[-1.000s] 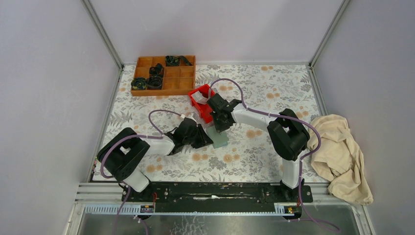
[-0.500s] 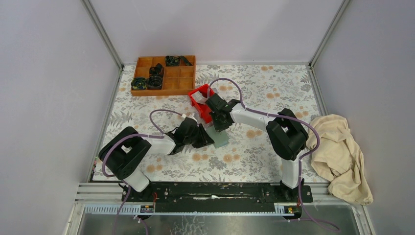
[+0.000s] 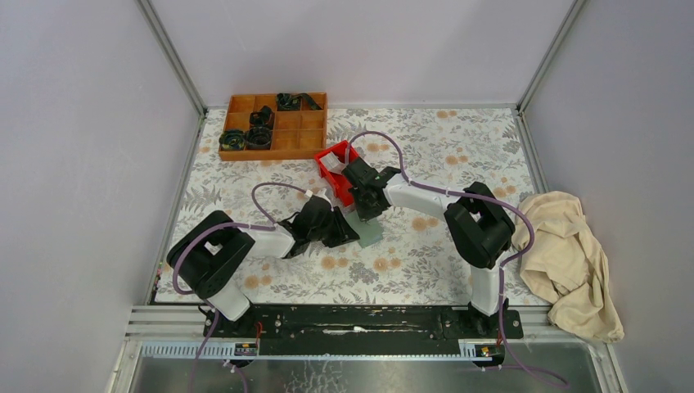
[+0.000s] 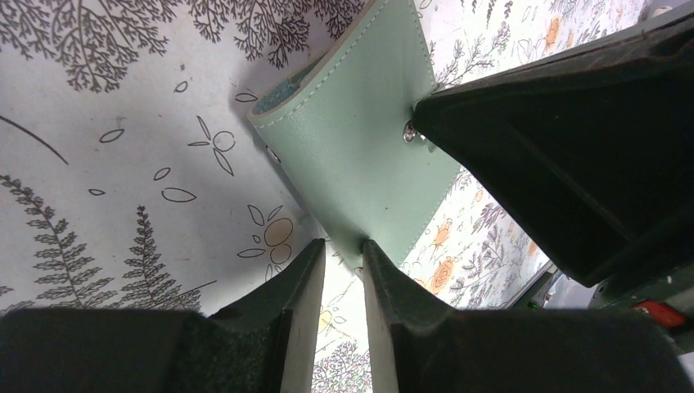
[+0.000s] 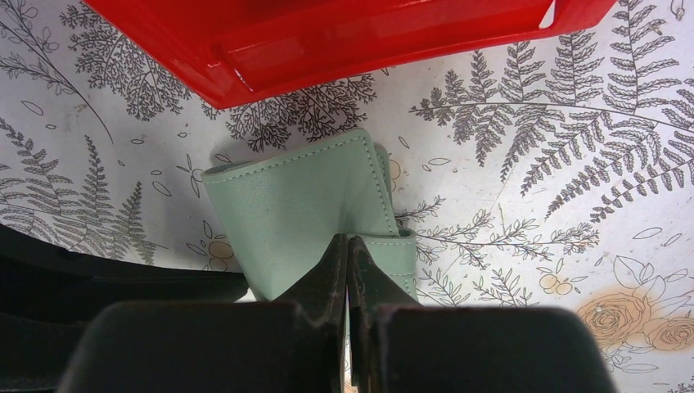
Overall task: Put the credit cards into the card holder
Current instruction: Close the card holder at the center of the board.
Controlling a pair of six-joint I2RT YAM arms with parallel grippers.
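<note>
Since the earlier frame the right claw (image 3: 366,210) has edged slightly leftward and away from the arm bases. The red plastic bin (image 3: 321,164) just beyond it has not moved. The left claw (image 3: 350,234) has barely moved.

The flat sage-green bifold card holder (image 3: 371,233) lies on the fern-and-rose printed table cover (image 3: 442,155), directly under the right claw's tip and just in front of the left claw. From above, both claws cover much of it and only its near end shows.

In the right wrist view the right claw (image 5: 348,242) has its fingers pressed together with no gap. Their tips rest on the card holder (image 5: 286,205) where the stitched cover meets a folded layer beside it. Whether a thin layer is pinched between them cannot be made out. The red bin (image 5: 327,41) sits just past the holder, cut off by the top edge, with its inside hidden.

In the left wrist view the left claw (image 4: 344,250) stands narrowly parted, and the table cover shows through the slot. One corner of the card holder (image 4: 360,139) reaches the mouth of that slot. Contact there is unclear. The right claw's black body fills the right side, meeting the holder beside a metal snap (image 4: 408,133).

The credit cards cannot be identified. A pale patch (image 3: 334,161) inside the bin is too small to name.

Far left of the claws is a brown wooden compartment tray (image 3: 312,139). Well to the right is a crumpled beige cloth (image 3: 569,262).
</note>
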